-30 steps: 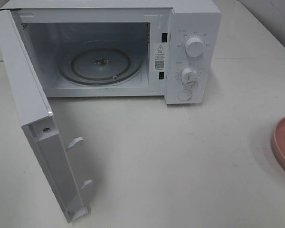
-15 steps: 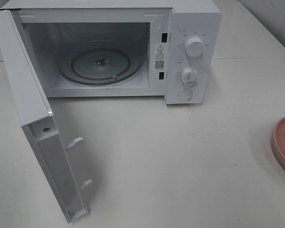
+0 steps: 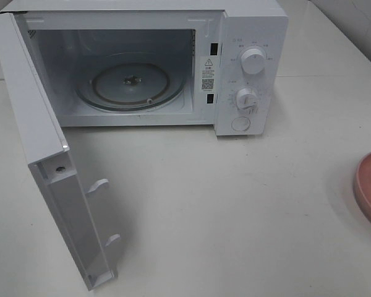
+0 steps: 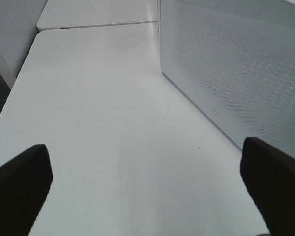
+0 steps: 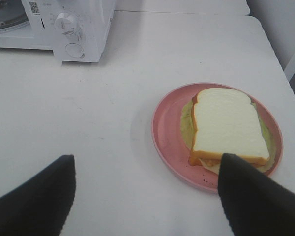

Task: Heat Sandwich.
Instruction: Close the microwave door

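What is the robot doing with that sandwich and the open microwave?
It is getting ready to heat the sandwich, which lies on a pink plate on the white table, off to the right of the microwave. The microwave door hangs wide open and the glass turntable inside is bare. Both the right gripper and left gripper are open and hold nothing.

A staged kitchen test bench: a white microwave (image 3: pixel 148 65) at upper left, on bare white tables (image 3: pixel 235 210) pushed together.
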Motion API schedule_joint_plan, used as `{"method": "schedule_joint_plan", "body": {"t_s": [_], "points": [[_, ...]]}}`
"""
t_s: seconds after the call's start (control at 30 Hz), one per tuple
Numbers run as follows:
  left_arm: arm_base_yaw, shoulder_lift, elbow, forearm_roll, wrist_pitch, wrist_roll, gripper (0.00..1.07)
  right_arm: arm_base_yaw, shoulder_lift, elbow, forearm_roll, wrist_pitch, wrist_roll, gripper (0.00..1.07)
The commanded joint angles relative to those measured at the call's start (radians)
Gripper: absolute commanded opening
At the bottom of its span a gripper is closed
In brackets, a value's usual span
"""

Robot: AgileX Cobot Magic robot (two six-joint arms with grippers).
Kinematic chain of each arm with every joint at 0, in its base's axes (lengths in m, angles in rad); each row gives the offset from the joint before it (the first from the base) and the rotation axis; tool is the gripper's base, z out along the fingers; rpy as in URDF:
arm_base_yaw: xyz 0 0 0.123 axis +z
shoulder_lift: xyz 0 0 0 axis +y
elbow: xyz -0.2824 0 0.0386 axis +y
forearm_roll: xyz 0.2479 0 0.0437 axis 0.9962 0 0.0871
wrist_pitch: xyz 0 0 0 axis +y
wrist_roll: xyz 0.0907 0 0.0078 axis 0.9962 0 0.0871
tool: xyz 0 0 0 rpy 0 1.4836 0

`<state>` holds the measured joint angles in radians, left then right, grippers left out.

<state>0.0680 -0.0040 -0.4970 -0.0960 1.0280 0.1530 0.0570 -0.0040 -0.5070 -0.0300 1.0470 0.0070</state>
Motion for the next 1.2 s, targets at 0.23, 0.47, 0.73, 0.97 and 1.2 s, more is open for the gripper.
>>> {"method": "schedule_joint_plan", "body": {"t_s": [0.23, 0.47, 0.73, 0.97, 1.2], "points": [[0.001, -0.021, 0.003, 0.0, 0.001, -0.008, 1.04, -0.005, -0.026, 0.004, -0.003, -0.012, -0.007, 0.76], [0.001, -0.005, -0.007, 0.005, -0.005, -0.023, 1.04, -0.005, -0.026, 0.004, -0.003, -0.012, -0.007, 0.76], [0.002, 0.155, -0.039, 0.037, -0.15, -0.029, 0.87, -0.005, -0.026, 0.004, -0.003, -0.012, -0.007, 0.76], [0.002, 0.352, -0.036, 0.038, -0.259, -0.029, 0.28, -0.005, -0.026, 0.004, -0.003, -0.012, -0.007, 0.76], [0.002, 0.482, 0.004, 0.039, -0.446, -0.026, 0.0, -0.005, -0.026, 0.004, -0.003, -0.012, -0.007, 0.76]]}}
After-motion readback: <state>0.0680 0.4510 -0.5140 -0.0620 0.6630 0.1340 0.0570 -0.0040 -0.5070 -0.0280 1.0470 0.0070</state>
